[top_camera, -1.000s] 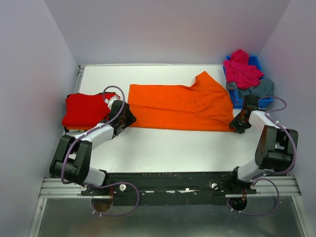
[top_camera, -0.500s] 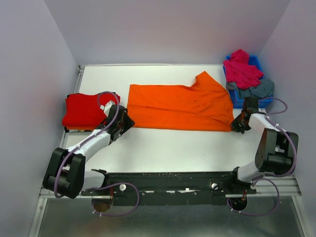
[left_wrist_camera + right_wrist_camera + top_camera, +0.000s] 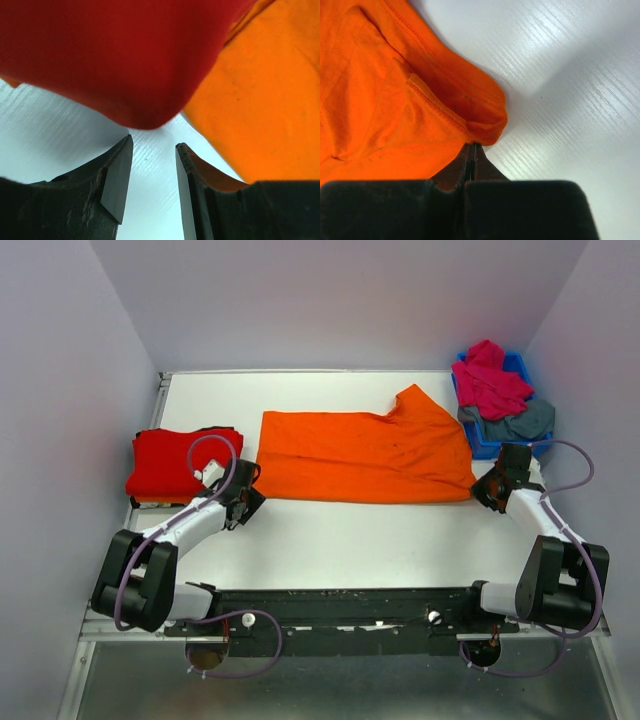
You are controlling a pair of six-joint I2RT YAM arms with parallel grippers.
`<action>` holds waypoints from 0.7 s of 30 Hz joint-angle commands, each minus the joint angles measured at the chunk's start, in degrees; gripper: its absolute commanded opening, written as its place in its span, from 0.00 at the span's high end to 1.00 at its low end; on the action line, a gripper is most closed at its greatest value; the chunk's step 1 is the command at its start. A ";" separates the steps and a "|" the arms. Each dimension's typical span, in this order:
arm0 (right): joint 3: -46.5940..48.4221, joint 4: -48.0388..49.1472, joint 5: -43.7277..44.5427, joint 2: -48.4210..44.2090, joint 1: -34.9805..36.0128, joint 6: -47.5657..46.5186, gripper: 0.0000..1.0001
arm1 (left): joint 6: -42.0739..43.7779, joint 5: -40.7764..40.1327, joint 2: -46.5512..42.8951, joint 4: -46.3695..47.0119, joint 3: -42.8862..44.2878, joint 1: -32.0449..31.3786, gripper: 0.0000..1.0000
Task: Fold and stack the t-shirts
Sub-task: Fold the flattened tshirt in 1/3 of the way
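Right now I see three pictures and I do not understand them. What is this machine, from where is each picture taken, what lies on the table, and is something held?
This is a robot with two arms fixed at the near edge of a white table. Each arm ends in a two-finger gripper. The wide picture comes from a camera above and behind the arms. The two close pictures come from cameras on the wrists.

On the table lie an orange shirt, spread out, and a folded red shirt on the left. A blue bin at the far right holds a pink shirt and a grey shirt.

The left gripper is open near the red and orange cloth and holds nothing. The right gripper is shut at a corner of the orange shirt; whether it pinches cloth is unclear.
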 commanded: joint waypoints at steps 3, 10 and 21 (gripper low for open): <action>-1.03 3.34 -2.18 -0.91 -0.25 0.35 0.99 | -2.89 -1.64 5.21 -0.19 3.80 -0.29 0.48; -1.65 3.87 -2.10 -1.44 -0.34 0.70 0.99 | -3.86 -3.92 6.62 -0.01 5.03 -0.29 0.48; -2.88 4.58 -1.39 -3.29 -0.25 1.32 0.99 | -8.61 -7.18 11.18 9.04 2.39 -0.29 0.48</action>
